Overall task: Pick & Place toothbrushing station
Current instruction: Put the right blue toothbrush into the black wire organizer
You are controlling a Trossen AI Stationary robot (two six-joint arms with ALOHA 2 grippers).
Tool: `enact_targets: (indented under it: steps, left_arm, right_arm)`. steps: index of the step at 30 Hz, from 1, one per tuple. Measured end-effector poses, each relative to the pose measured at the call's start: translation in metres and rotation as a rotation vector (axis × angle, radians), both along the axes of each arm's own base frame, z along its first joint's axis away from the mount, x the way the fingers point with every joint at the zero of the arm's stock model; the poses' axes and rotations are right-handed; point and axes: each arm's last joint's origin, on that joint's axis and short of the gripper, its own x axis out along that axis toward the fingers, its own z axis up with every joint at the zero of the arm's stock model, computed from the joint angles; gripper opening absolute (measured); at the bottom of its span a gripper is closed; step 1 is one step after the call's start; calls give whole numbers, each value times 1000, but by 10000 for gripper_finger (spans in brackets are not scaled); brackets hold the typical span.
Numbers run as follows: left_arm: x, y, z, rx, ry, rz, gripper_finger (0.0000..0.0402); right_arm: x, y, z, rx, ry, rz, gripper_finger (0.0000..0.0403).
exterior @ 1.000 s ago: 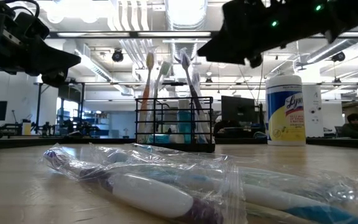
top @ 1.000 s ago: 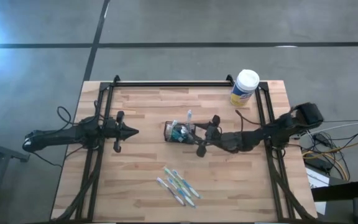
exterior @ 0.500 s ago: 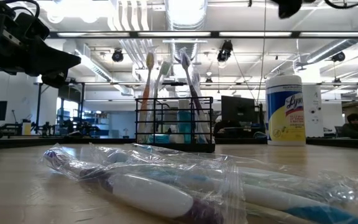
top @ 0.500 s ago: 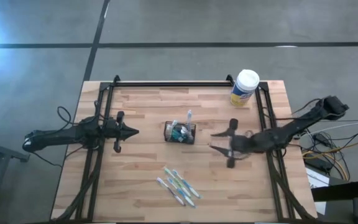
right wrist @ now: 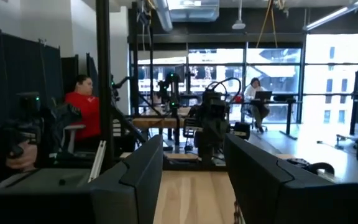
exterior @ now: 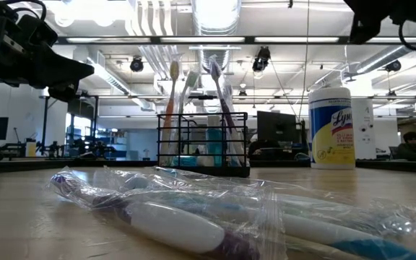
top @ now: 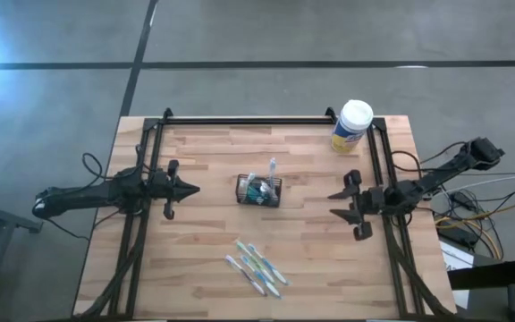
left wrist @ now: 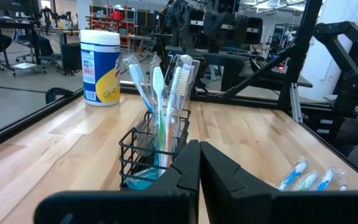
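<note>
Toothbrushing station [top: 258, 190], black mesh holder w/ brushes upright, sits mid-bench [top: 204, 259], untouched. Left tool [top: 191, 188] hovers to its left, fingers together, nothing held. Right tool [top: 337, 203] well to its right nr the bench's right edge, fingers apart, empty. Bagged brushes [top: 256, 267] lie nr front edge; wipes canister [top: 352, 125] at far right corner.

Grey concrete floor [top: 257, 36], probably taped; bright windows [right wrist: 328, 81].
</note>
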Motion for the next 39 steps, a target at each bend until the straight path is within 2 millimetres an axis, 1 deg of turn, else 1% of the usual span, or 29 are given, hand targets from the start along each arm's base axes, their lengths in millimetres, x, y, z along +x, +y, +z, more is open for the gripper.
enact_targets:
  steps: [4,8,10,12,14,16,19,20,28,35,39]
  left_arm:
    - [0,0,-1,16,6,2,10]
    - [0,0,-1,17,9,2,10]
    - [0,0,-1,20,13,2,10]
    - [0,0,-2,42,18,14,10]
    - [0,2,-3,82,31,53,10]
    - [0,2,-3,86,38,68,10]
    - [0,2,-3,62,41,69,10]
    - [0,2,-4,55,41,69,10]
    - [0,2,-4,40,42,70,10]
    - [0,2,-4,22,44,56,10]
    - [0,2,-3,22,36,52,10]
  right_arm:
    - [-10,-5,-4,-15,-35,-9,166]
    - [-18,-9,-4,-26,-57,-16,166]
    - [-19,-10,-5,-46,-29,-30,166]
    - [-20,-12,-6,-52,22,-80,166]
    - [-22,-14,-5,-38,61,-108,165]
    - [-22,-13,-4,-43,87,-53,163]
    - [-23,-9,-4,-40,94,93,157]
    - [-23,-9,-4,-33,94,106,156]
    - [-23,-9,-16,-13,132,109,152]
    - [-23,-8,-18,-11,138,109,150]
    - [-20,-7,-14,19,95,111,148]
